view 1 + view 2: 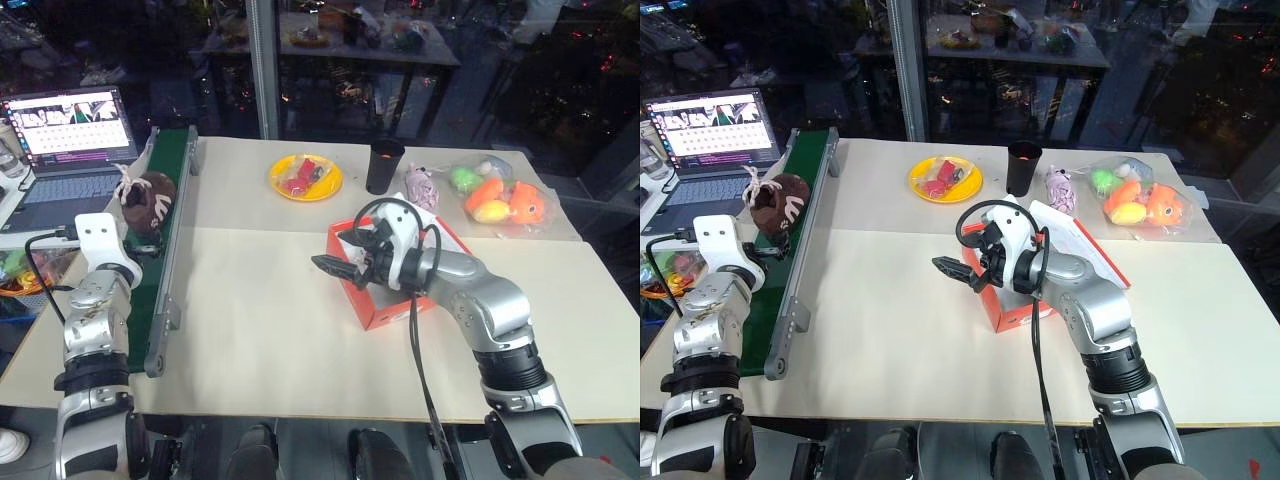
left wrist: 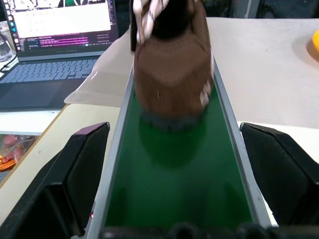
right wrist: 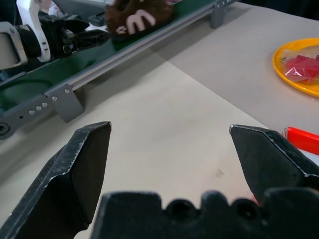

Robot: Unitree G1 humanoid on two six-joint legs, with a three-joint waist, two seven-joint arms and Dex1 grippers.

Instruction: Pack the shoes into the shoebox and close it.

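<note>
One dark brown shoe with pale laces lies on the green conveyor belt at the table's left side. My left gripper is open and level over the belt, a short way in front of the shoe and not touching it. The red-orange shoebox stands open at the table's middle, its white-lined lid tilted back. My right gripper hovers open and empty over the box's left edge, pointing toward the belt. My right arm hides the inside of the box.
A yellow plate with red pieces, a black cup, a pink plush toy and a bag of toy fruit sit along the table's back. An open laptop stands left of the belt.
</note>
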